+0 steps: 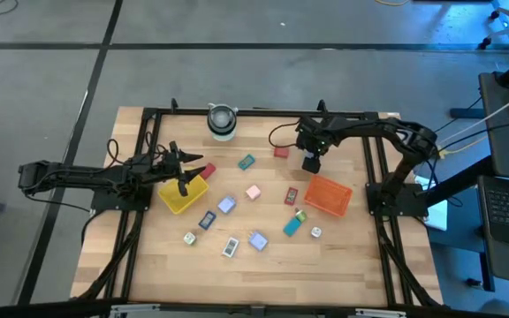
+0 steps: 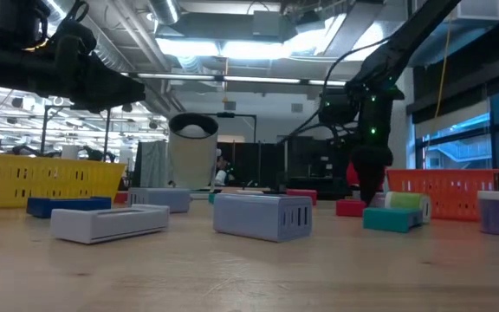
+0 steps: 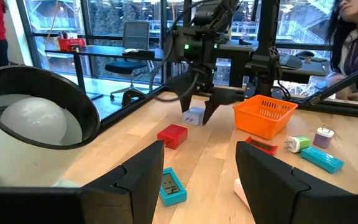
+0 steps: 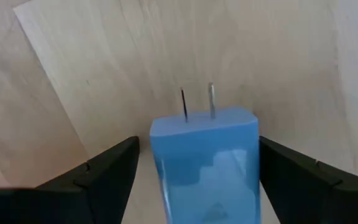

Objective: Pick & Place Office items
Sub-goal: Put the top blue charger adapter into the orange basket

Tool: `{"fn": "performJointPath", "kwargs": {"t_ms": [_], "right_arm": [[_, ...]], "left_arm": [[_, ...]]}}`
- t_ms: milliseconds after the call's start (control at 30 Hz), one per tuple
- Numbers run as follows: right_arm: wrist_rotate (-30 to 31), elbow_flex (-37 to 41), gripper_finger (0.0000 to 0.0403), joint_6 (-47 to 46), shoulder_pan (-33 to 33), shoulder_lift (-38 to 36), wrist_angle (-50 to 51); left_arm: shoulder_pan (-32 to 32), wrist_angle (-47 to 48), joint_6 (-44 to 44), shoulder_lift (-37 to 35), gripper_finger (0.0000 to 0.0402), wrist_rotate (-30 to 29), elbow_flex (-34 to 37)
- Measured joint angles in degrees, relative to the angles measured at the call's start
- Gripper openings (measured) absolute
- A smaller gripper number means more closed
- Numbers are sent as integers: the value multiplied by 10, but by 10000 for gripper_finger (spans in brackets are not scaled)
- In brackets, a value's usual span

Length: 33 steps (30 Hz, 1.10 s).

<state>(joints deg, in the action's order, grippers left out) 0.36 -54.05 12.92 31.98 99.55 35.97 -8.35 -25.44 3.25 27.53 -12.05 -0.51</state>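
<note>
While both trays (image 1: 329,194) look empty, right gripper (image 1: 311,165) spread around blue charger (image 4: 207,165).

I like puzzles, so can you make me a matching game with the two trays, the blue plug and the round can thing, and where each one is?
Things:
1. yellow tray
2. orange tray
3. pale blue plug
4. white-and-grey cylinder

Places:
A. between the open fingers of the right gripper
B. at the far edge of the table, between the two arms
C. right by the left gripper
D. on the right arm's side, empty

Pairs: 1-C, 2-D, 3-A, 4-B
</note>
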Motion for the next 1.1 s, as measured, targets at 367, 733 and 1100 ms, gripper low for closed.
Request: {"fn": "performJointPath", "kwargs": {"t_ms": [367,733,1100], "right_arm": [[-4,-1,274,28,1,4,-2],[-11,0,209,3,1,4,3],[-10,-48,209,-19,1,-24,16]], "left_arm": [[0,0,0,0,196,0,0],[0,0,-2,0,196,0,0],[0,-2,-16,0,196,-5,0]]}}
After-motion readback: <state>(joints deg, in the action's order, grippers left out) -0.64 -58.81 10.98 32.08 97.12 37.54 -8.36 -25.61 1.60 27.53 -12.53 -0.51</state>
